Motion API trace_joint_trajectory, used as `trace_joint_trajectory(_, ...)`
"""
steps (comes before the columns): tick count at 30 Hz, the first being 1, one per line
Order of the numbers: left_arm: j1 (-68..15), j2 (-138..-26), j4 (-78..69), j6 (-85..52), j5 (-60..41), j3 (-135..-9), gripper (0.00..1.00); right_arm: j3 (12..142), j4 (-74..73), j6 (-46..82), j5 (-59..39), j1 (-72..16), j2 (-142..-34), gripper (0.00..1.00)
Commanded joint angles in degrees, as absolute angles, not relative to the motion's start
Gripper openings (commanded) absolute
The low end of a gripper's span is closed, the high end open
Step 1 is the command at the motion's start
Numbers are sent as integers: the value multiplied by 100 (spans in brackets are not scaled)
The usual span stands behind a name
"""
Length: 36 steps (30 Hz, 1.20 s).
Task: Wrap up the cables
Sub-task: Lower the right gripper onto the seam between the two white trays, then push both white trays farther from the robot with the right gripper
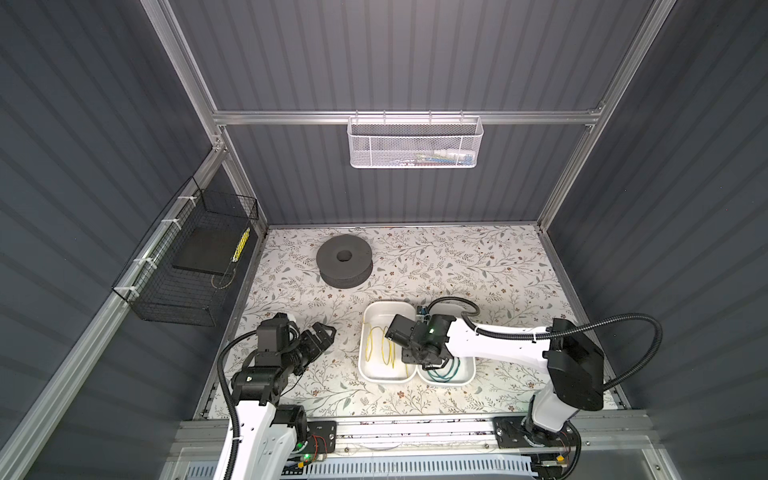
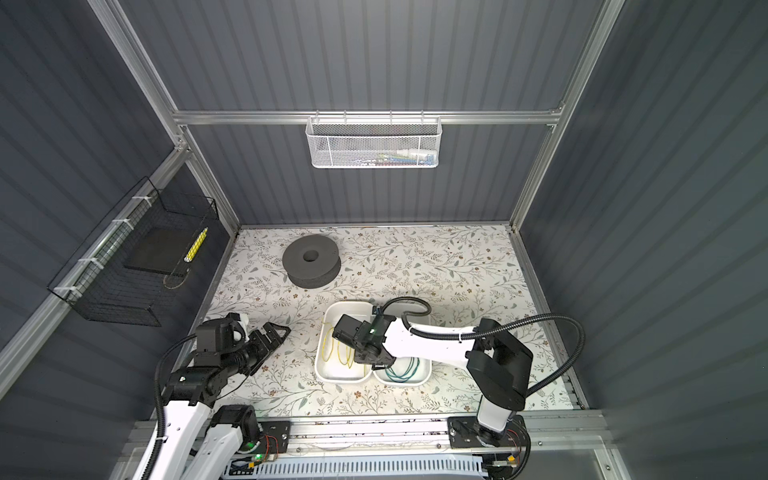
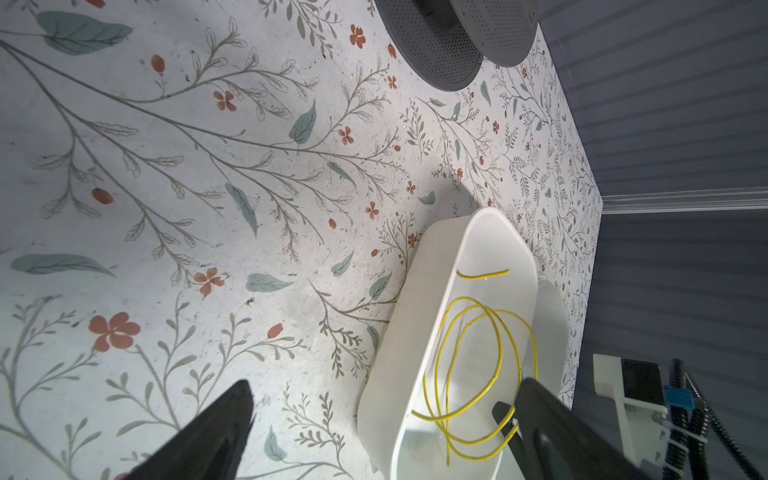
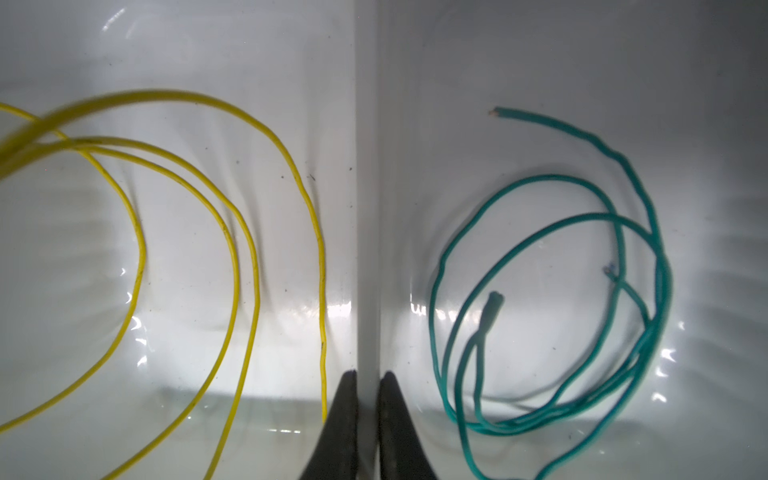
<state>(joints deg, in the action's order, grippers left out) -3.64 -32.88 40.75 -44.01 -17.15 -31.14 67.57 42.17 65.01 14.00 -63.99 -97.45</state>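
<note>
Two white rounded plastic trays sit side by side, walls touching, near the middle of the floral-patterned desk [image 1: 478,266]. The left tray [image 1: 384,371] holds the thin yellow cable [image 1: 386,347] [image 4: 237,266], lying in loose loops on its floor. The right tray [image 1: 468,374] holds the thin dark green cable [image 1: 442,374] [image 4: 432,291], likewise loosely coiled.

The right arm's jaws hang over the seam where the trays meet. They are drawn almost together with only a slim gap and grip neither cable. One end of the yellow cable lies just beside one jaw. The left arm's jaws stand spread wide and empty over bare desk, left of the trays.

Far left on the desk sits a dark grey round spool [image 1: 344,260]. A black wire basket [image 1: 187,266] on the left wall holds a dark flat slab and a yellow-and-white strip. A white mesh basket [image 1: 415,143] on the far rail holds items too small to make out.
</note>
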Motion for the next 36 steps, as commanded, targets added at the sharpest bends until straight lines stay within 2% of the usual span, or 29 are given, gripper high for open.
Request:
trace_joint_trajectory(1,-343,-3356,4104,-4335,-1707,-3346,99,6691,4345,6184,1735,-6247,-9776,6)
trace_joint_trajectory(10,-343,-3489,4153,-4263,-1679,-3488,99,6548,3459,4668,1472,-5321,-9709,5)
trace_joint_trajectory(15,-343,-3576,4121,-4263,-1664,-3570,99,6919,3068,3742,1540,-4788,-10005,3)
trace_joint_trajectory(25,-343,-3596,4315,-4238,-1655,-3761,99,8395,2897,2636,1000,-3485,-11212,1)
trace_joint_trajectory(36,-343,-3499,4603,-4228,-1661,-3872,99,10364,3317,2133,593,-2988,-12479,2)
